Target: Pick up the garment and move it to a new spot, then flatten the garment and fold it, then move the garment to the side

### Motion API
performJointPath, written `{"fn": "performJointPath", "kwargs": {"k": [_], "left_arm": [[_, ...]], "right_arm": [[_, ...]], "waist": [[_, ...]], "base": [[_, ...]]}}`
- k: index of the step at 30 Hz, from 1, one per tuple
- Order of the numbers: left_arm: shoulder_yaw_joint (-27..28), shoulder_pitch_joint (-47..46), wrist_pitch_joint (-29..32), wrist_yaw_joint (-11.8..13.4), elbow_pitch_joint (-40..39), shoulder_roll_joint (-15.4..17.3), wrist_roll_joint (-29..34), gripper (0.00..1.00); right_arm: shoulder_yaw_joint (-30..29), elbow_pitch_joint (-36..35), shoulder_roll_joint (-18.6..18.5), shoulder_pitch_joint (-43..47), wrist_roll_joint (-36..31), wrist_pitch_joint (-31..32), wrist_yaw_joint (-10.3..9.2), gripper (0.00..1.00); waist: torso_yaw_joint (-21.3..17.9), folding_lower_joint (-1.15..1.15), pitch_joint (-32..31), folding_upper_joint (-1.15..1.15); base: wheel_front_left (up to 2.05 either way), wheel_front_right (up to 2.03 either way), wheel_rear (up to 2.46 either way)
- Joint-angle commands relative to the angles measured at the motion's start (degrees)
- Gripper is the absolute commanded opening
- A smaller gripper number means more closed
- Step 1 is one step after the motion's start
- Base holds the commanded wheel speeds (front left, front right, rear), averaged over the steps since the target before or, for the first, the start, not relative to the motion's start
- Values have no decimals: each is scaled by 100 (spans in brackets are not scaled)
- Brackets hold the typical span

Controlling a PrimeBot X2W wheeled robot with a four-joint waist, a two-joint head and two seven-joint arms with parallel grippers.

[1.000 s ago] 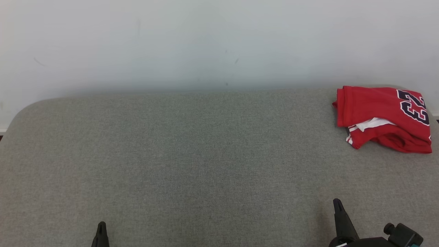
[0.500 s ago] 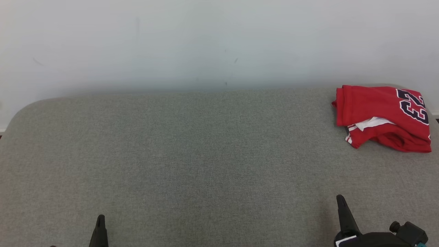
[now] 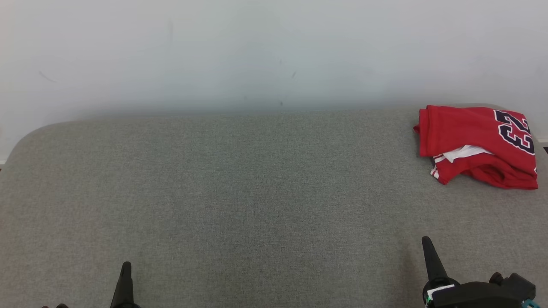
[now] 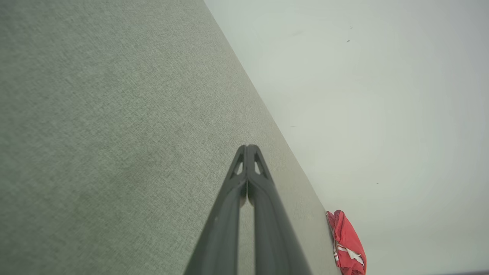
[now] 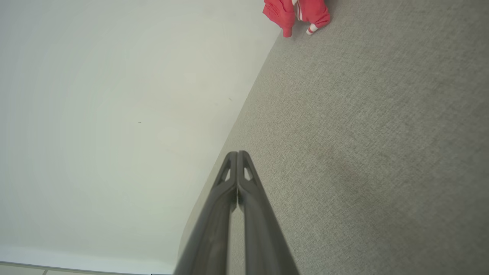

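The garment (image 3: 477,145) is a red jersey with white trim and a dark number, lying folded at the far right of the grey padded table (image 3: 257,192). It also appears in the left wrist view as the garment (image 4: 347,244) and in the right wrist view as the garment (image 5: 296,13). My left gripper (image 3: 126,267) sits at the bottom left, fingers pressed together and empty; the left gripper (image 4: 248,149) looks the same from its wrist. My right gripper (image 3: 426,241) stands shut and empty at the bottom right, well short of the jersey, and the right gripper (image 5: 237,154) shows its tips touching.
A plain pale wall (image 3: 257,55) runs right behind the table's far edge. The table's left corner (image 3: 25,137) is rounded. Broad bare fabric lies between both grippers and the jersey.
Both grippers have crept a little farther up the head view, the right one also slightly rightward. The jersey has stayed where it lies.
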Motion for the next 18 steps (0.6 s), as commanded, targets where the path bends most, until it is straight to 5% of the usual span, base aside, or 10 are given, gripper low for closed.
{"fn": "performJointPath", "kwargs": {"k": [1,18], "left_arm": [[31,-149,38,-18,-34,10,-142,0],[109,-306,278,-115,14,10,-1108,0]], "right_arm": [[-24,-55,-29,-121,161,36,-6,0],[-134,-53,-20,-237,1057,284,-8,0]], "waist": [[-1,0,1,0],[-18,0,17,0]], "base": [[0,0,0],[0,0,0]]}}
